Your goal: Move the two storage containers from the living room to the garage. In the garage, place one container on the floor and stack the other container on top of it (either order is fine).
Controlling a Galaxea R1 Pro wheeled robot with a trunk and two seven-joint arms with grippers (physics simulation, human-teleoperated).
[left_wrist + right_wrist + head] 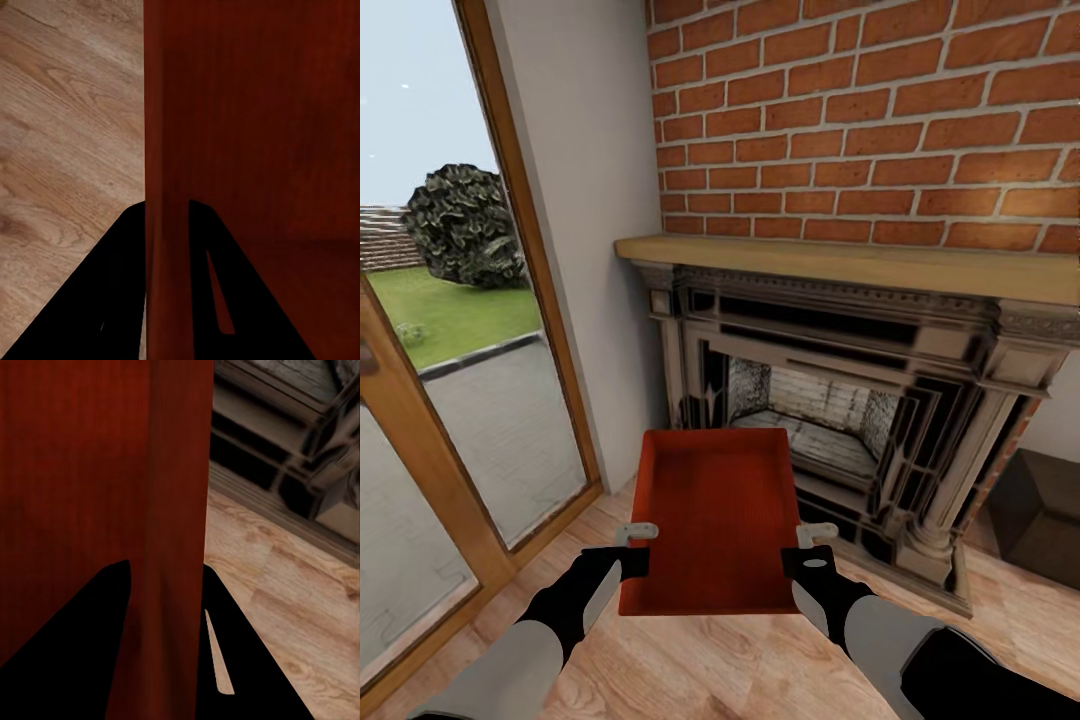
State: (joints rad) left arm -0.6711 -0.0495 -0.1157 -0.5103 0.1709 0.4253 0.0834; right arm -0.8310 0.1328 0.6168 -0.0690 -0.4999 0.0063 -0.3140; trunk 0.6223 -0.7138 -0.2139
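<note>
Living room, largest first: red brick chimney (860, 120) fills the wall ahead, wooden mantel (840, 262) and dark ornate fireplace (840, 400) below it, tall glass door (450, 330) with orange wood frame on the left looking onto lawn and a bush, light wood plank floor (740, 660) underfoot. One red-orange bin (715, 520) is held up off the floor in front of the fireplace, open top up, roughly level, carried between both arms; likely lifted for the trip to the garage, which isn't reached yet. Left claw (632, 548) is clenched on the bin's left wall, one finger inside and one outside, seen clearly in the left wrist view (166, 225). Right claw (810, 548) grips the right wall the same way (169, 585). Two-sided pinch near the close end probably keeps the bin from tipping. Only one bin visible here.
</note>
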